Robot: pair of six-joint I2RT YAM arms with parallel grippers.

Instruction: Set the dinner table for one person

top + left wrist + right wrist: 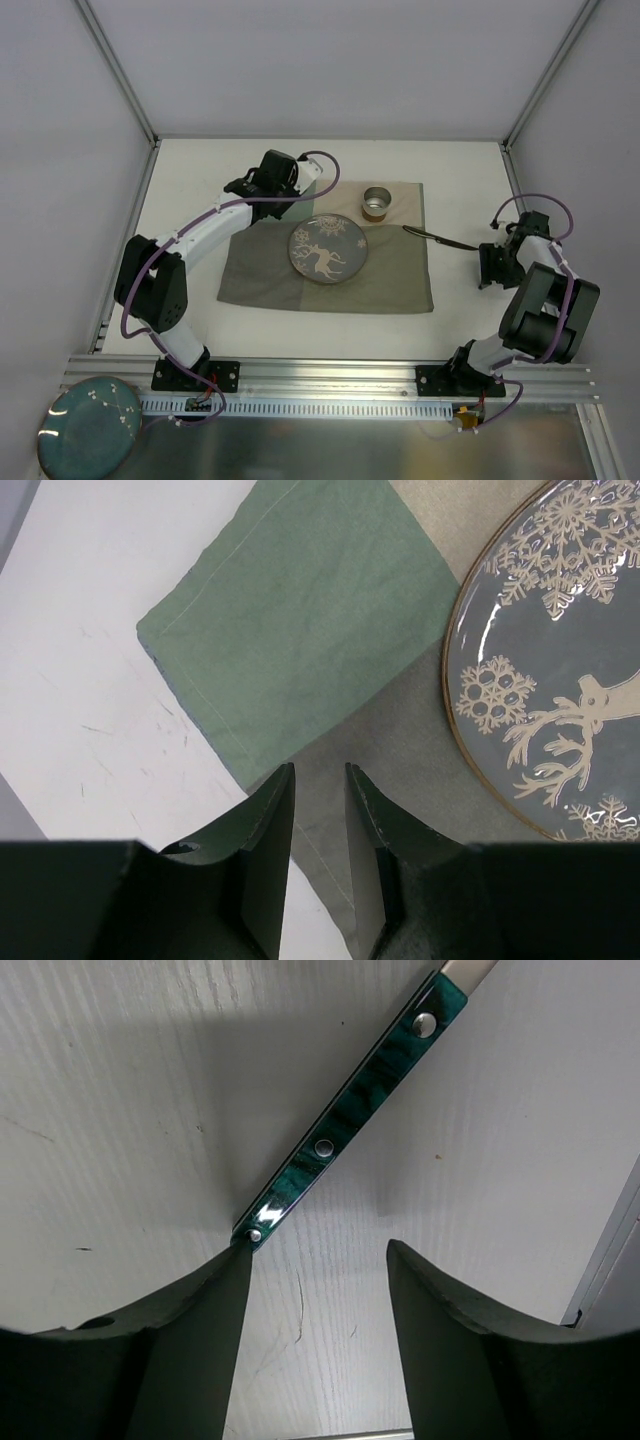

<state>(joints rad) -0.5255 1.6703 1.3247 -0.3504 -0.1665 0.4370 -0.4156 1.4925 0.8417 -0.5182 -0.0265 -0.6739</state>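
Top external view: the white table (200, 170) fills the work area between the frame bars, with both arm bases bolted along its near edge.

A green-and-beige cloth mat (260, 270) lies at the centre of the table. A deer plate (327, 249) sits on the middle of the mat. A teal plate (88, 427) lies off the table, on the metal shelf at near left. A metal cup (377, 202) stands on the far part of the mat, just beyond the deer plate. A cutlery piece (440, 238) lies across the right edge of the mat; its working end is too small to identify.

Left claw (320, 767): positioned over the far-left corner of the mat. The jaws stand a narrow gap apart with nothing between them.

Right claw (318, 1248): positioned at the right end of the cutlery piece. The jaws stand wide apart and hold nothing.

Key relation: the long axis of the cutlery piece runs left to right with a slight slant. The green riveted handle points right, toward the right claw, and the metal end points left, toward the mat. In the right wrist view the handle tip meets one fingertip and lies outside the gap. The right arm is nearer by far.

Assessment: the right claw probably needs a sideways shift to bring the handle between the jaws, set across its length.
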